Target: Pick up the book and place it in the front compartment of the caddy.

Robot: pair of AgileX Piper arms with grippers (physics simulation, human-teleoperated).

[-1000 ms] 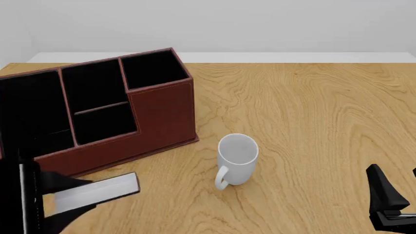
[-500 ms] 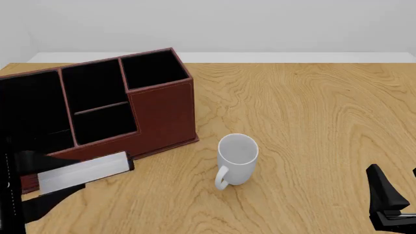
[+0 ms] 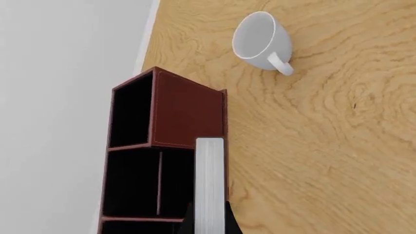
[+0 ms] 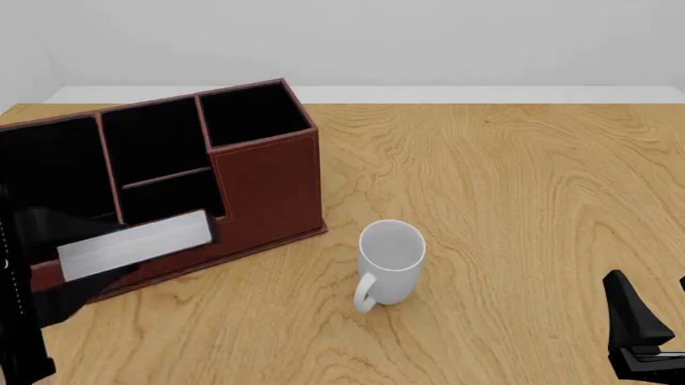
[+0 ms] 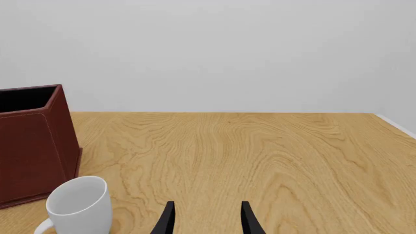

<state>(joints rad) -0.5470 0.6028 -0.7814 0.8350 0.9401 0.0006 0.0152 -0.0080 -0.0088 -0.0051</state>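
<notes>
The table [image 4: 514,176] shows light wood with strong swirling grain and a smooth, matt finish. On it, the caddy [image 4: 268,184] has reddish-brown walls that look like leather, with pale stitching along the edges; its inside is flat matt black. Beside the caddy's low front wall, the book [image 4: 134,245] shows a pale grey-white strip of paper page edges, faintly lined. The mug [image 4: 391,258], near the caddy's corner, looks like smooth white ceramic with a soft sheen. The right gripper [image 5: 204,219] has plain matt black fingers.
</notes>
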